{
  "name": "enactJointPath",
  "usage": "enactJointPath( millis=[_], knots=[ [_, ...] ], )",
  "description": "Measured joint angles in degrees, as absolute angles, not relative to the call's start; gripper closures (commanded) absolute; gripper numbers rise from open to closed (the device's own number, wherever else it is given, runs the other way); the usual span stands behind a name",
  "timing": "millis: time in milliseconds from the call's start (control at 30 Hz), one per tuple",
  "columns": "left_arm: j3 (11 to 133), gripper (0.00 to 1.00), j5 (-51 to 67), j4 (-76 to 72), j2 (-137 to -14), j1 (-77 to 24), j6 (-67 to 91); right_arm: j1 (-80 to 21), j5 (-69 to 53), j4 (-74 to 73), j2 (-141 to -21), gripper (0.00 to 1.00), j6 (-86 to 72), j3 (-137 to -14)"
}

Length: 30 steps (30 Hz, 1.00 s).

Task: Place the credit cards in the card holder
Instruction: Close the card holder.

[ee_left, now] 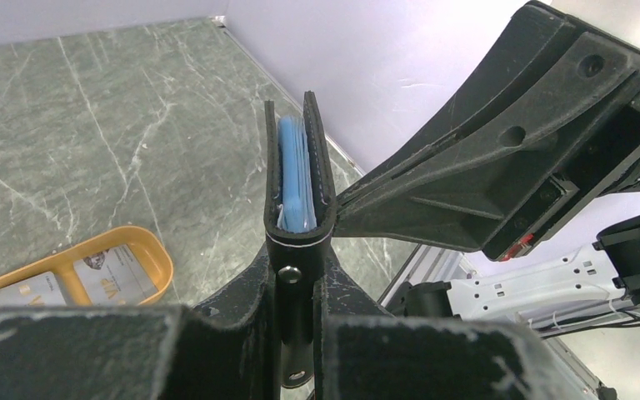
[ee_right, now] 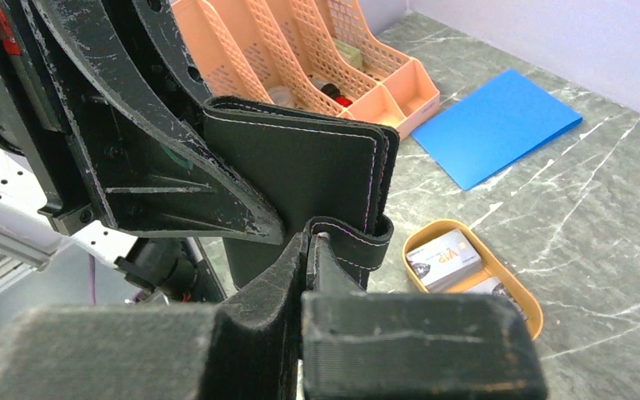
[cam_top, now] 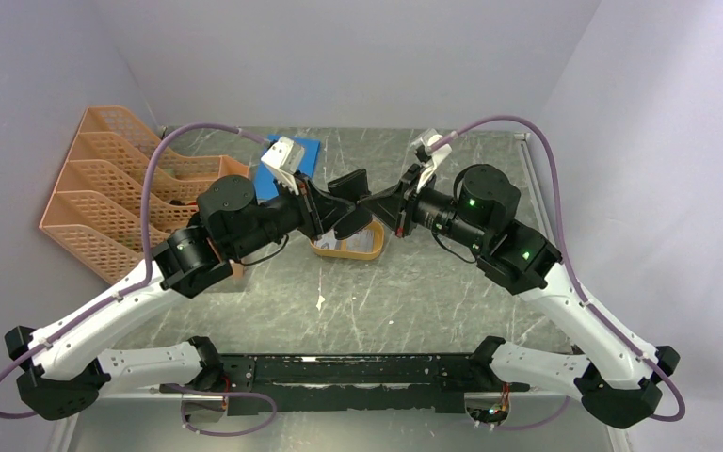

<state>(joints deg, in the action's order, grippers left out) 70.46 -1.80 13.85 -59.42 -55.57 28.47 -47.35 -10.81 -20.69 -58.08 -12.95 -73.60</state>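
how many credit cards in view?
2, both in the orange dish: one card beside the other. More may be stacked underneath or inside the card holder.

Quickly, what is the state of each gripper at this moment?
Left gripper: closed, holding the card holder.
Right gripper: closed on the strap of the card holder.

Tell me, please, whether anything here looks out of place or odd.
Nothing is spilled or damaged. One thing stands out: the card holder is held in the air, nearly closed, by the left gripper and the right gripper, which pinches its strap, while the credit cards lie in the orange dish.
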Motion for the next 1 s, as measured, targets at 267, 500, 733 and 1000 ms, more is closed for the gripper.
enactJointPath(
  millis=[267, 500, 733, 1000],
  knots=[
    [70.46, 0.95, -1.78, 13.54, -60.01, -55.27, 28.97, -47.31, -9.65, -20.49, -58.5, 1.0, -14.55, -73.45],
    [70.46, 0.95, -1.76, 13.5, -60.18, -54.92, 29.28, -47.31, -9.19, -20.03, -59.16, 1.0, -15.4, -73.45],
    [70.46, 0.95, -1.67, 13.17, -60.66, -54.57, 29.41, -47.33, -8.29, -20.05, -59.72, 1.0, -15.59, -73.45],
    [70.46, 0.95, -0.95, 13.1, -61.76, -53.93, 29.47, -47.68, -6.68, -21.45, -60.69, 1.0, -15.59, -73.91]
  ],
)
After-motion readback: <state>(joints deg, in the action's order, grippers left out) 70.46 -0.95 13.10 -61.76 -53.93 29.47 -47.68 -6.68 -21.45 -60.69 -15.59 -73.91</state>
